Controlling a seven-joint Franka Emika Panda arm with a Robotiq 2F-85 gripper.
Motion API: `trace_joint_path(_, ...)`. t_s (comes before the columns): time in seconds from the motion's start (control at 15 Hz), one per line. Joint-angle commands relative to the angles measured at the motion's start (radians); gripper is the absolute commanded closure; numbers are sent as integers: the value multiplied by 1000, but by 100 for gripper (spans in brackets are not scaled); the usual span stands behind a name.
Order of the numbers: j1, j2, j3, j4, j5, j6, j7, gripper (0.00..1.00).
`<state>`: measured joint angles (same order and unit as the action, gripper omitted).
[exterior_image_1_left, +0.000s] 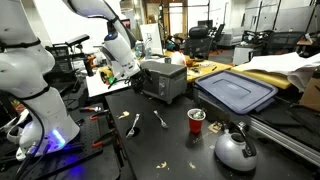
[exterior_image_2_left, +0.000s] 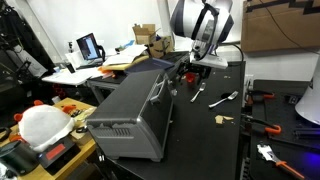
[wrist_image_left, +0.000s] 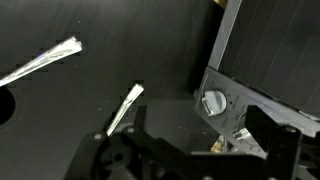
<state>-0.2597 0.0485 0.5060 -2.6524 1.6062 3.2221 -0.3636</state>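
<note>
**Open gripper at one toaster oven, two utensils alongside**

The gripper (wrist_image_left: 190, 152) hangs with its jaws spread wide, holding nothing, just beside the front corner of the single toaster oven (exterior_image_1_left: 163, 78). Two knobs (wrist_image_left: 214, 102) on the oven's front show in the wrist view. Two silver utensils lie before the oven, apart from each other: the nearer utensil (wrist_image_left: 125, 108) and the farther utensil (wrist_image_left: 45, 62). Beyond them from the oven stand one red cup (exterior_image_1_left: 196, 120) and one kettle (exterior_image_1_left: 235, 148).

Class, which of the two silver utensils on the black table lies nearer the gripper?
The utensil beside the toaster oven, just ahead of the gripper; the other utensil lies farther out across the table.
</note>
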Motion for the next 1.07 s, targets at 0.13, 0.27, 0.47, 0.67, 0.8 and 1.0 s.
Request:
trace_joint_path(0.13, -13, -153, -8, -120, -309, -153, 47, 0)
trace_joint_path(0.27, -26, -187, -11, -134, -454, -161, 91, 0)
trace_joint_path(0.47, 143, -207, -231, -133, -721, -155, 191, 0)
trace_joint_path(0.67, 184, -215, -326, -121, -981, -166, 263, 0)
trace_joint_path(0.8, 190, -212, -367, -114, -1155, -180, 303, 0)
trace_joint_path(1.0, 90, -203, -304, -90, -1354, -221, 332, 0)
